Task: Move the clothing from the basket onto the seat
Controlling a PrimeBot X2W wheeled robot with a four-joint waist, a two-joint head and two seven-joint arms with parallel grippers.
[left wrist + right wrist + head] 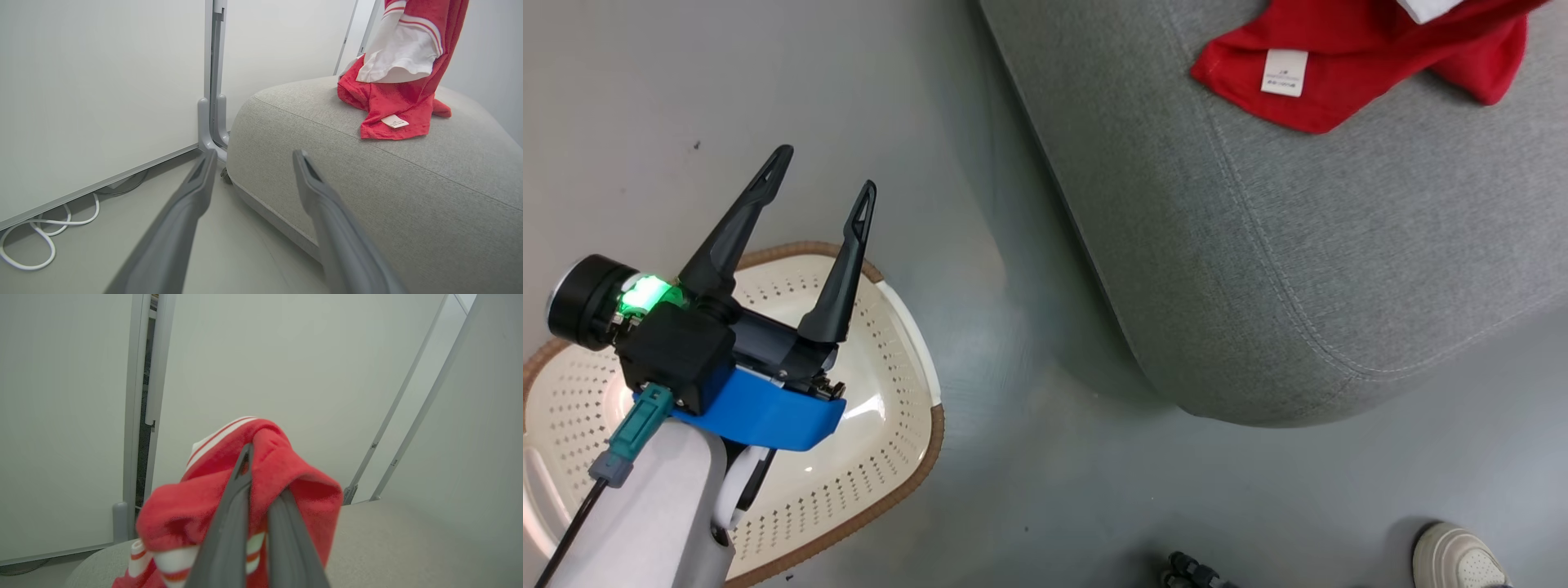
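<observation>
On the seat (1298,269), far right: the clothing (1339,65) rests by its lower edge, upper part lifted. Right gripper (261,482) pinched tight on a red fold, probably held high so the cloth drapes on release. Left gripper (826,169) spread wide, empty, over the basket (907,457). Left wrist view adds white striped trim (408,41) hanging above; head view shows the basket's visible floor bare.
</observation>
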